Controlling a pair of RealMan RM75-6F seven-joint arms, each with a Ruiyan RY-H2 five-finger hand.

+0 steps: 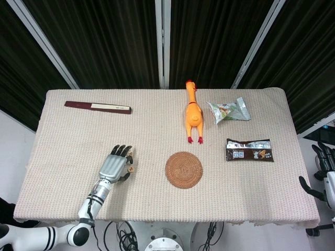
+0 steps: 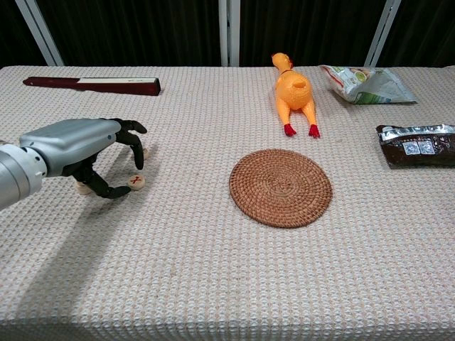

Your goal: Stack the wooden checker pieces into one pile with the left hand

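Dark curtains are hanging behind a desk [image 1: 63, 130] covered in a beige woven cloth. At the lower left of the head view the left hand [image 1: 116, 164] is arching over the wooden checker pieces, fingers curled downward. In the chest view one checker [image 2: 136, 182] is lying flat just beside the thumb tip, a pile of two is peeking out under the palm at the hand's near side, and another checker is mostly hidden behind the fingertips. Whether the hand is pinching any piece I cannot tell. A pile of two is partly showing, so the stacking seems begun, with one piece apparently already lifted onto another. The right hand [image 1: 325, 172] is hanging off the desk at the right edge of the frame, fingers loosely apart, holding nothing.
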